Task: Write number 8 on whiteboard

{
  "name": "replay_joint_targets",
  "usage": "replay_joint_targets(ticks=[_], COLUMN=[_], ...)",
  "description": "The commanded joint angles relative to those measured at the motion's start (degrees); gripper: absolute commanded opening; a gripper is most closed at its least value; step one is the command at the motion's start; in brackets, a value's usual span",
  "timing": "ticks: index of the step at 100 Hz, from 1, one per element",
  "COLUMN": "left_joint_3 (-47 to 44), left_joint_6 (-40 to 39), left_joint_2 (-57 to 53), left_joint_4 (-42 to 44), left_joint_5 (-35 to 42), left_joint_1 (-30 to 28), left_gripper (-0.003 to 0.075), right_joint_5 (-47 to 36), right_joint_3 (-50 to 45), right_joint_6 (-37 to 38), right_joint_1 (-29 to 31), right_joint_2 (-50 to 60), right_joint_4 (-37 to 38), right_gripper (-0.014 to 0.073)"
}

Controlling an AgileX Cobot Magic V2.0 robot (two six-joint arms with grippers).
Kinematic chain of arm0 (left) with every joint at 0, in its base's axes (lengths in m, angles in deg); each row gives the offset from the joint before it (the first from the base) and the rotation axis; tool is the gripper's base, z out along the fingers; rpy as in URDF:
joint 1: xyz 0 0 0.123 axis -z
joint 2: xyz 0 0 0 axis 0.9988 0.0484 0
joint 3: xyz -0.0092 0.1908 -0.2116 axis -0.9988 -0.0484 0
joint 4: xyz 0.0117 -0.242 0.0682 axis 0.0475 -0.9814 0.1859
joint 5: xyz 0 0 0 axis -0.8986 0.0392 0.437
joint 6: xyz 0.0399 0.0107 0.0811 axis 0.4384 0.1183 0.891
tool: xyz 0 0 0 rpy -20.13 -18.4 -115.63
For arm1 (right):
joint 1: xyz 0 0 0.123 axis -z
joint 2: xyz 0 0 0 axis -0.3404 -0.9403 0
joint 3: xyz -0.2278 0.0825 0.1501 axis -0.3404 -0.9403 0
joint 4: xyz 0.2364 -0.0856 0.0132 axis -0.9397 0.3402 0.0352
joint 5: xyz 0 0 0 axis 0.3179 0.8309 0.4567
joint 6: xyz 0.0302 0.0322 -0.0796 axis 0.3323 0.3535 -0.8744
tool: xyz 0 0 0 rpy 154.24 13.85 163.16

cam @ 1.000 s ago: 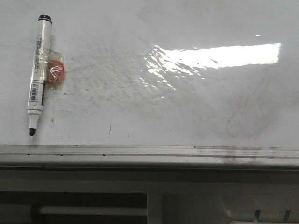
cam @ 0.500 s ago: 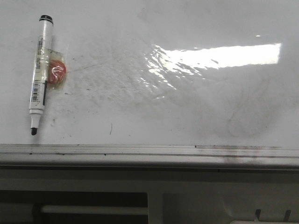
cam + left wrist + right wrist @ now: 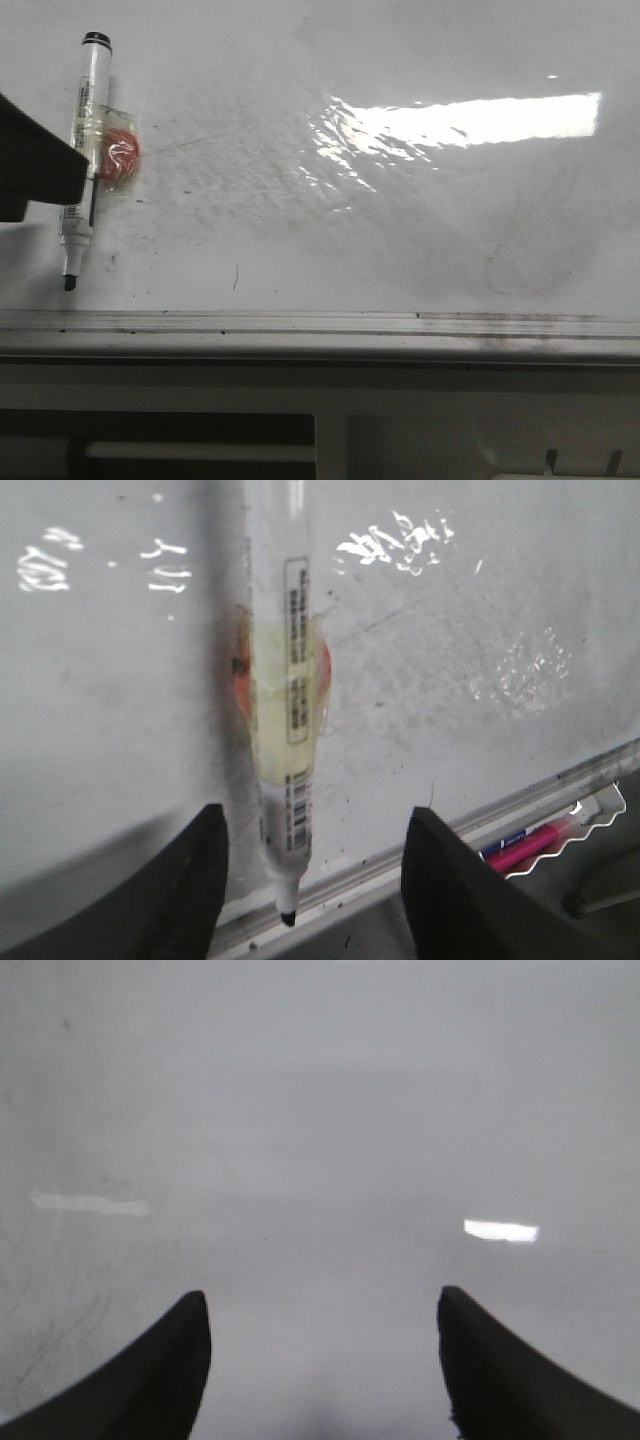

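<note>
My left fingers are spread wide and hang over the marker, one to each side of its barrel and touching nothing — set that way, I judge, so I can close across the barrel and lift it. The marker lies flat at the far left of the whiteboard, uncapped, black tip toward the silver edge rail. A red disc is taped to its barrel — perhaps a magnet, though I cannot tell. No number 8 is drawn yet; I see only grey smudges, faint erased strokes and a bright glare. My right fingers are also wide apart and empty, over bare board, apparently waiting clear of the work.
</note>
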Motion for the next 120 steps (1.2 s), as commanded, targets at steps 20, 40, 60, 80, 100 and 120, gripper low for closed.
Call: replay_joint_targets(ticks=[20, 40, 60, 80, 100, 120], left_joint_3=[2.08, 2.93, 6.72, 6.79, 6.79, 6.79], left_joint_6=[0.21, 1.29, 30.04, 63.51, 66.58, 66.58], left_joint_2=[7.27, 5.85, 0.07, -1.11, 1.12, 2.93], left_joint_4=[-4.0, -5.42, -14.13, -41.05, -42.78, -42.78], left_joint_5=[6.95, 4.14, -4.85, -22.91, -29.59, -32.44], left_joint_1=[3.04, 3.04, 6.51, 8.27, 8.27, 8.27], left_gripper=[0.0111, -0.002, -0.002, -0.002, -0.002, -0.002], right_joint_5=[-4.02, -6.86, -3.98, -1.0, -6.03, -6.32], right_joint_3=[2.9, 6.27, 9.72, 10.03, 13.22, 17.93], right_joint_6=[-0.51, -10.95, -39.26, -68.71, -71.8, -71.8], right_joint_1=[-0.03, -2.42, -10.17, -22.11, -31.21, -37.18], right_joint_2=[-0.92, -1.59, -8.72, -18.47, -26.29, -33.86], right_joint_4=[-0.55, -8.12, -33.29, -54.85, -57.37, -57.37], right_gripper=[0.0435, 0.0435, 0.0435, 0.0436, 0.0436, 0.0436])
